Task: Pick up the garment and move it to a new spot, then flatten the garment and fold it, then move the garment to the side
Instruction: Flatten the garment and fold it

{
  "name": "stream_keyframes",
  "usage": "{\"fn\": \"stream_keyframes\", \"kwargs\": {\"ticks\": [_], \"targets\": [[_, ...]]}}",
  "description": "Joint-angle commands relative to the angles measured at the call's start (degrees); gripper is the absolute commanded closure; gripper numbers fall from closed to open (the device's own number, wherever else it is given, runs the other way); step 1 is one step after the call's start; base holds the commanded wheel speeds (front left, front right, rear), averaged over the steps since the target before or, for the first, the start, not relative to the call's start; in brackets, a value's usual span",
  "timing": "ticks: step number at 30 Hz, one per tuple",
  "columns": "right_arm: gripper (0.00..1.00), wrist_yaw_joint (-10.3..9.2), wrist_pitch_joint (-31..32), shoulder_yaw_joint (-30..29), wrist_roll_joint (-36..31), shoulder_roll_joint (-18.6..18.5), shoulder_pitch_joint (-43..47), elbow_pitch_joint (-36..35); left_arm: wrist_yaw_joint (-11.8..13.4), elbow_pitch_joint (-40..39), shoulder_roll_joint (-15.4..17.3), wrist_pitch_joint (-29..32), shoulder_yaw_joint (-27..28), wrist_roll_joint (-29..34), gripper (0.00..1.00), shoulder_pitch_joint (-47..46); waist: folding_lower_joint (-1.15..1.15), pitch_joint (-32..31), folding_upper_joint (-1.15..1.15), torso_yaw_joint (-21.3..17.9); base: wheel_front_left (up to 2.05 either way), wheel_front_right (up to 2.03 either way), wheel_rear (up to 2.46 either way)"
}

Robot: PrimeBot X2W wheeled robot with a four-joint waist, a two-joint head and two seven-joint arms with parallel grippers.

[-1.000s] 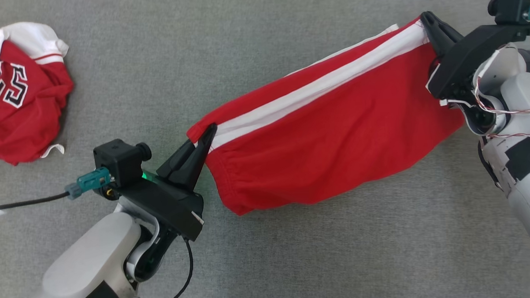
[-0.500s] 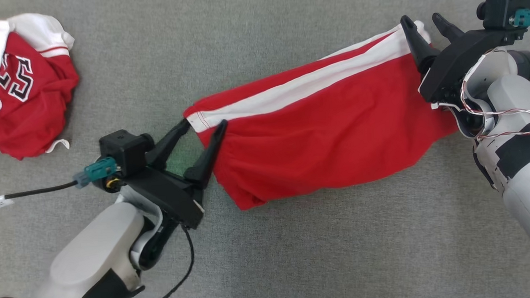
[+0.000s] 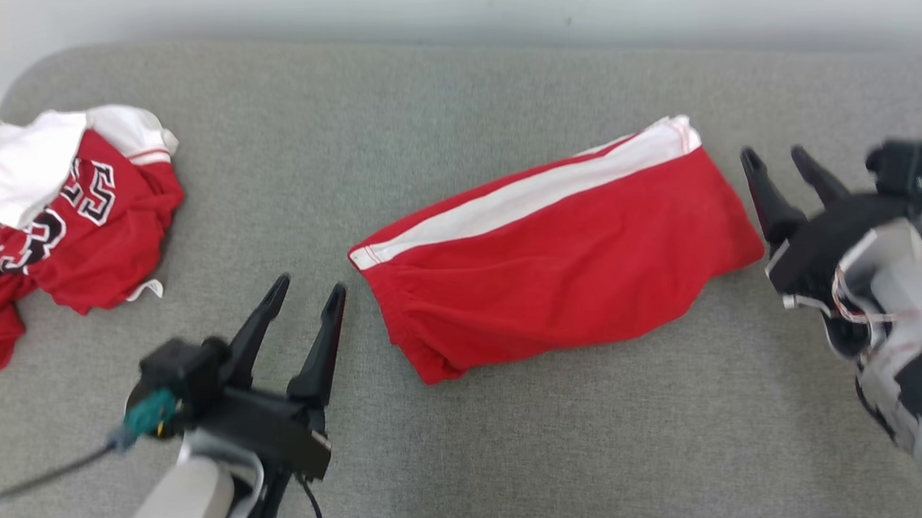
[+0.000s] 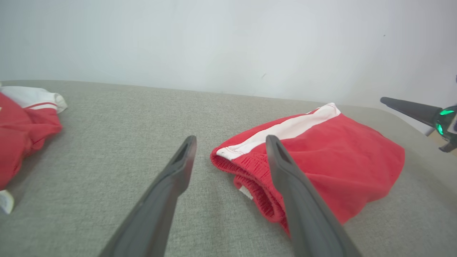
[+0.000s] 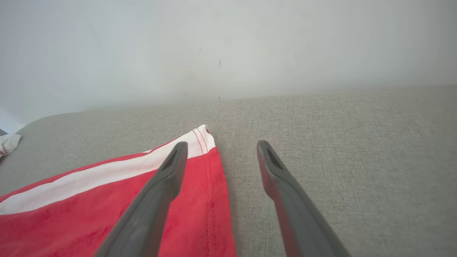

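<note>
At ctr of the grey counter (image 3: 467, 443), head view, lies the red garment (image 3: 554, 286). It looks like shorts, laid flat, w/ the long axis running from 8 o'clock to 2 o'clock. A white stripe runs along its 12 o'clock edge, and the gathered waistband end points toward 8 o'clock. Nothing touches it.

L claw (image 3: 309, 284) sits at approx 8 o'clock of the garment, near the waistband corner but apart from it. Its fingers are spread wide w/ nothing between them, tips pointing toward 1 o'clock. In the left wrist view one finger overlaps the waistband edge in the picture; can't tell any contact from that view.

R claw (image 3: 773, 153) is at 3 o'clock of the garment, just beside the hem end. It is also spread wide and empty, tips pointing to 11 o'clock. In the right wrist view the hem corner w/ the stripe lies by one finger, bare counter between the two.

A crumpled red and white jersey (image 3: 84, 234) w/ black numerals sits at 9 o'clock of the view, well apart from the garment. A pale wall (image 3: 452, 6) runs along the 12 o'clock edge.
</note>
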Motion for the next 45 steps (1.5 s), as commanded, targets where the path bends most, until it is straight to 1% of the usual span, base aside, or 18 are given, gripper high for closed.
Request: {"fn": "stream_keyframes", "kwargs": {"ticks": [1,4,8,11,13,15,17,20,24,28,32,38,40,41,43,44,45], "targets": [[0.0,0.09,-1.38,0.04,1.09,-0.52,2.04,-0.59,0.47,-1.01,-0.89,-0.15,1.69,1.3,0.0,2.92,0.01,-3.09,0.0,-0.3,0.0,0.0,0.0],[0.0,0.09,-4.37,-0.42,2.88,-1.68,6.66,-2.12,1.73,-4.11,-2.49,-0.15,7.45,6.65,0.0,8.17,0.01,-4.89,0.0,-0.39,0.0,0.0,0.0],[0.0,0.09,-6.46,-1.46,3.93,-2.6,12.49,-4.32,2.34,-8.16,-5.91,-0.15,15.06,12.64,0.0,14.94,0.01,-6.41,0.0,-0.76,0.0,0.0,0.0],[0.0,0.09,-7.12,-3.17,3.85,-2.31,16.2,-5.59,1.87,-11.9,-9.05,-0.15,21.16,17.05,0.0,19.86,0.01,-7.22,0.0,-1.07,0.0,0.0,0.0],[0.0,0.09,-7.23,-4.66,2.55,-2.16,18.22,-6.63,1.41,-13.9,-11.06,-0.15,23.99,20.59,0.0,23.04,0.01,-7.63,0.0,-1.22,0.0,0.0,0.0],[0.0,0.09,-7.27,-8.05,1.08,-1.68,20.27,-7.96,1.05,-15.5,-13.59,-0.15,26.94,22.96,0.0,25.86,0.01,-8.09,0.0,-1.27,0.0,0.0,0.0],[0.0,0.09,-7.22,-11.11,-0.85,-0.15,23.3,-9.38,0.32,-16.39,-15.13,-0.15,28.83,25.17,0.0,28.21,0.01,-8.47,0.0,-1.28,0.0,0.0,0.0],[0.0,0.09,-7.15,-14.48,-4.24,1.08,25.92,-10.85,-0.65,-15.53,-16.49,-0.15,29.65,27.73,0.0,30.05,0.01,-8.87,0.0,-1.14,0.0,0.0,0.0],[0.0,0.09,-7.16,-16.85,-7.18,2.64,27.51,-11.47,-1.21,-14.86,-17.31,-0.15,30.45,28.84,0.0,30.22,0.01,-9.21,0.0,-0.5,0.0,0.0,0.0],[0.0,0.09,-6.8,-17.39,-8.62,3.41,25.49,-10.97,-1.54,-14.28,-17.73,-0.15,31.37,29.43,0.0,28.73,0.01,-8.9,0.0,0.3,0.0,0.0,0.0],[0.0,0.09,-4.19,-17.53,-10.02,4.61,20.89,-9.19,-1.67,-13.6,-17.93,-0.15,32.37,28.95,0.0,28.34,0.01,-8.02,0.0,0.53,0.0,0.0,0.0],[0.0,0.09,0.95,-15.96,-14.62,5.53,12.78,-2.24,-1.56,-12.8,-17.93,-0.15,31.39,26.81,0.0,27.52,0.01,-6.52,0.0,2.59,0.0,0.0,0.0],[0.0,0.09,1.95,-15.82,-14.84,5.6,11.65,-0.9,-1.57,-12.75,-17.94,-0.15,31.17,26.39,0.0,27.29,0.01,-6.12,0.0,3.13,0.0,0.0,0.0],[0.0,0.09,4.13,-15.4,-15.39,5.4,9.73,2.02,-1.57,-12.67,-17.95,-0.15,30.77,25.89,0.0,26.88,0.01,-5.51,0.0,4.1,0.0,0.0,0.0],[0.0,0.09,5.73,-15.03,-15.78,5.05,7.81,4.55,-1.58,-12.44,-17.94,-0.15,30.3,25.51,0.0,26.38,0.01,-4.76,0.0,5.07,0.0,0.0,0.0],[0.0,0.09,5.73,-15.03,-15.78,5.05,7.81,4.55,-1.58,-12.44,-17.94,-0.15,30.3,25.51,0.0,26.38,0.01,-4.76,0.0,5.07,0.0,0.0,0.0],[0.0,0.09,7.08,-14.51,-15.91,5.15,6.42,6.58,-1.52,-12.39,-17.94,-0.15,30.1,25.04,0.0,25.8,0.01,-4.09,0.0,5.78,0.0,0.0,0.0]]}}
